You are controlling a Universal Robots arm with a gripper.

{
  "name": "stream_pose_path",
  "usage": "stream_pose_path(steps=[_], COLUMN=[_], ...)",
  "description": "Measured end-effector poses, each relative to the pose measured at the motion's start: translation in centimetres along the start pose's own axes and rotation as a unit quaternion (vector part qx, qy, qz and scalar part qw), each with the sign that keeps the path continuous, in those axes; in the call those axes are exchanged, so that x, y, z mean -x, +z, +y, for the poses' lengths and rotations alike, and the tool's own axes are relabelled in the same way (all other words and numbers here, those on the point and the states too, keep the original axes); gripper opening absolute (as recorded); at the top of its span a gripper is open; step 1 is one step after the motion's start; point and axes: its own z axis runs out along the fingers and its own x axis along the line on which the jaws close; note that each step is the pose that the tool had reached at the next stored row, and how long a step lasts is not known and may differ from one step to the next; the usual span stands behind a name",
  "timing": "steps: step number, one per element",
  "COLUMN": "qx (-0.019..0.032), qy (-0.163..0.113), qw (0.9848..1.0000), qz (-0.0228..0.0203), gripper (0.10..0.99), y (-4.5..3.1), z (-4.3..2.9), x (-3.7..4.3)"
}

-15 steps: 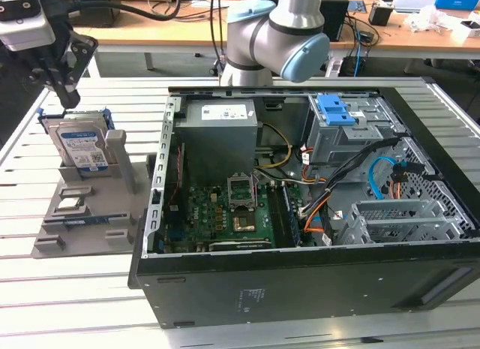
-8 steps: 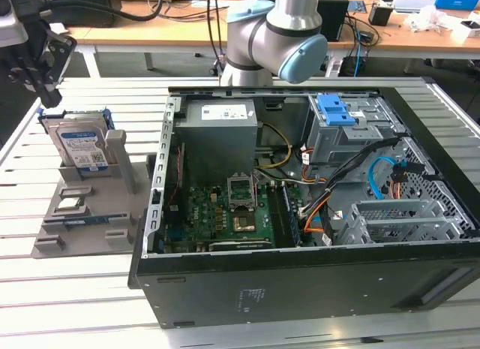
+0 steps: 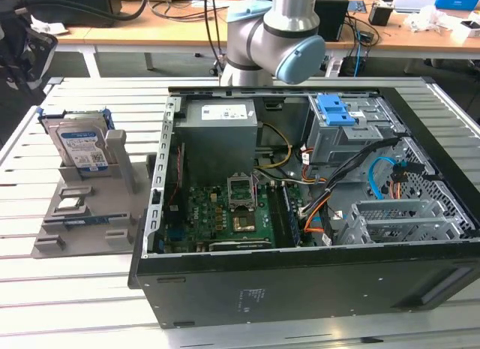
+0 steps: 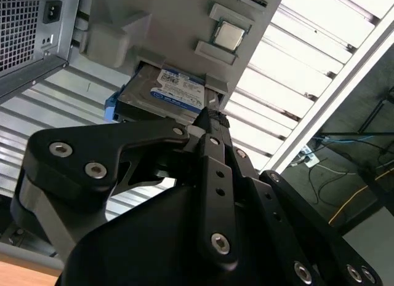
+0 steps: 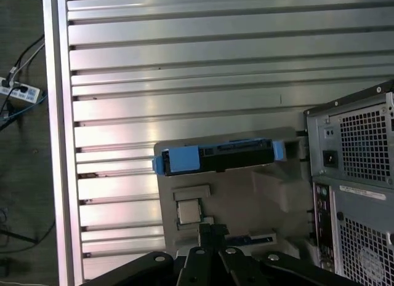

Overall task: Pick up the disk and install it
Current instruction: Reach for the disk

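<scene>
Black pincer [image 5: 206, 230] closed together, empty, clear of silver-grey blue-railed disk [image 3: 82, 142], upright in grey holder [image 3: 97, 206] on slatted metal table [image 3: 45, 289], nine o'clock of open black computer case [image 3: 300, 296] in exterior view.

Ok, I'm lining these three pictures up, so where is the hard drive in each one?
Exterior view: the hard drive stands on edge in the grey holder tray, at that view's left, beside the open computer case.
Second wrist view: hard drive with label showing, slotted in the tray.
First wrist view: hard drive edge-on, blue rail showing, in the tray.
Shared landmark: the grey holder tray.
</scene>
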Motion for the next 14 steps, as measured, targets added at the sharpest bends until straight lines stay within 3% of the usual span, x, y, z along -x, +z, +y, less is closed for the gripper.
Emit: stream_pose_path(steps=[3,14], qx=[0.0000,0.0000], qy=[0.000,0.000], qw=[1.0000,1.0000], qz=[0.0000,0.0000], gripper=[0.102,0.102], y=[0.02,0.02], z=[0.16,0.16], x=[-0.43,-0.47])
